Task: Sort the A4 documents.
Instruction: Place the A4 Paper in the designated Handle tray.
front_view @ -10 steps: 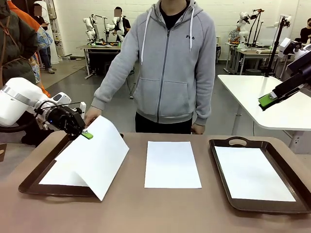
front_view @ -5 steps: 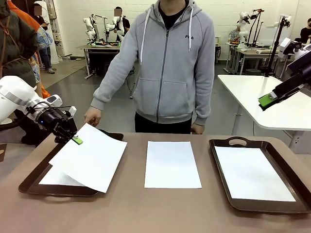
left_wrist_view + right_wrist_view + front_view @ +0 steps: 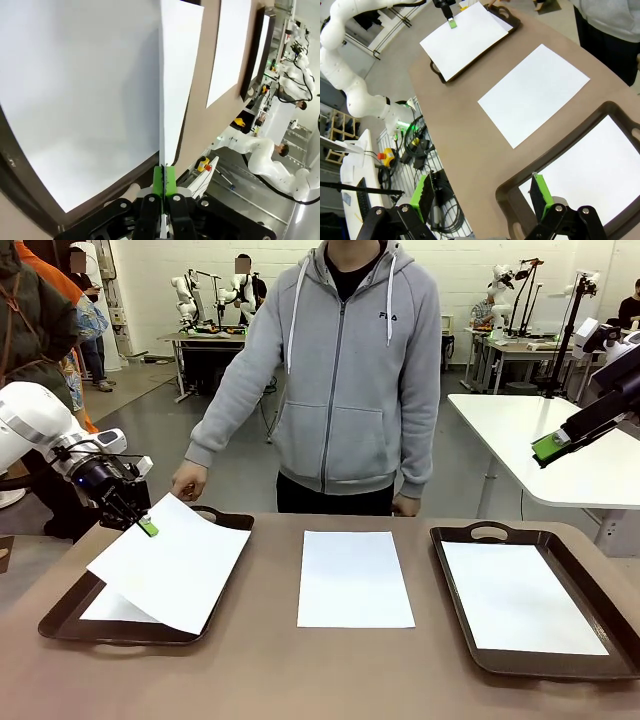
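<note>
Sheet in left pincer over left tray.
Left pincer is clamped tight on its left long edge; it slopes down from the grip toward the near edge of the worktop, long axis near-to-far, above a second sheet in that tray at the left end. Right pincer gapes wide, empty, beyond the right edge. Middle sheet lies bare on the brown worktop; busy lab behind.

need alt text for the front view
The left tool pinches one white sheet by its long edge, tilted above the left tray, where a second sheet lies. A third sheet lies on the table between the trays, a fourth sheet in the right tray, with a person standing behind.
</note>
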Controlling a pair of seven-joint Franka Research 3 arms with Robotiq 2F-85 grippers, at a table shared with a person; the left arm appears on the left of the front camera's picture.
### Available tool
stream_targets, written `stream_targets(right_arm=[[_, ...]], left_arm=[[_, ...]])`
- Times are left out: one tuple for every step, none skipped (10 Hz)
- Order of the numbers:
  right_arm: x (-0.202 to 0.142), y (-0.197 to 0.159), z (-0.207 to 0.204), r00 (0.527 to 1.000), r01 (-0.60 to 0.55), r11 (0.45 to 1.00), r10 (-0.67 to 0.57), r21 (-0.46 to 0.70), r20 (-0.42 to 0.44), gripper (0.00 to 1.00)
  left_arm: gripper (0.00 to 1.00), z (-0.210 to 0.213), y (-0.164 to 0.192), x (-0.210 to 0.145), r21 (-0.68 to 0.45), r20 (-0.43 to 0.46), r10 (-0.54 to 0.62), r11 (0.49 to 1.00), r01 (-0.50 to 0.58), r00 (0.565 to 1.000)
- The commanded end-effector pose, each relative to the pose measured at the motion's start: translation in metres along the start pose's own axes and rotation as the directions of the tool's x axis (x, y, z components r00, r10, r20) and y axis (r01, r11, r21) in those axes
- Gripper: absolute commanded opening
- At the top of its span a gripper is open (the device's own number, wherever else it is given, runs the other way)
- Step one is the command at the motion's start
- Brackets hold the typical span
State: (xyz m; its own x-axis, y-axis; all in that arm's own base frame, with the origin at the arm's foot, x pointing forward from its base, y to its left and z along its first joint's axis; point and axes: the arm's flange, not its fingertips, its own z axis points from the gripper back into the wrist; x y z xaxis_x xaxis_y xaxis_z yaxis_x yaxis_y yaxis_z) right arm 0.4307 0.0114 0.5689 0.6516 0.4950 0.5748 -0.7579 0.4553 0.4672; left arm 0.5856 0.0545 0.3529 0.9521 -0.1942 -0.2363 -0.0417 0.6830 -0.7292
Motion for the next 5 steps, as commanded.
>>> stream_targets(right_arm=[[-0.0007, -0.0002, -0.0018, 1.000, -0.003, 1.000, 0.003, 0.005, 0.011, 1.00], [-0.0007, -0.0002, -0.0018, 1.000, -0.003, 1.000, 0.003, 0.005, 0.011, 1.00], [-0.0007, -0.0002, -0.0018, 1.000, -0.003, 1.000, 0.003, 0.005, 0.011, 1.00], [-0.0007, -0.0002, -0.0018, 1.000, -0.003, 1.000, 0.003, 0.005, 0.011, 1.00], [-0.0007, -0.0002, -0.0018, 1.000, -0.003, 1.000, 0.003, 0.005, 0.011, 1.00]], left_arm=[[0.01, 0.0043, 0.0081, 0.0072, 0.040, 0.014, 0.055, 0.998, -0.055, 0.998], [0.01, 0.0024, 0.0105, 0.0079, 0.051, 0.026, 0.067, 0.996, -0.069, 0.997], [0.01, 0.0014, 0.0137, 0.0079, 0.056, 0.035, 0.074, 0.996, -0.076, 0.997], [0.01, -0.0003, 0.0164, 0.0095, 0.072, 0.045, 0.086, 0.993, -0.089, 0.995], [0.01, -0.0007, 0.0176, 0.0091, 0.076, 0.064, 0.081, 0.993, -0.086, 0.995]])
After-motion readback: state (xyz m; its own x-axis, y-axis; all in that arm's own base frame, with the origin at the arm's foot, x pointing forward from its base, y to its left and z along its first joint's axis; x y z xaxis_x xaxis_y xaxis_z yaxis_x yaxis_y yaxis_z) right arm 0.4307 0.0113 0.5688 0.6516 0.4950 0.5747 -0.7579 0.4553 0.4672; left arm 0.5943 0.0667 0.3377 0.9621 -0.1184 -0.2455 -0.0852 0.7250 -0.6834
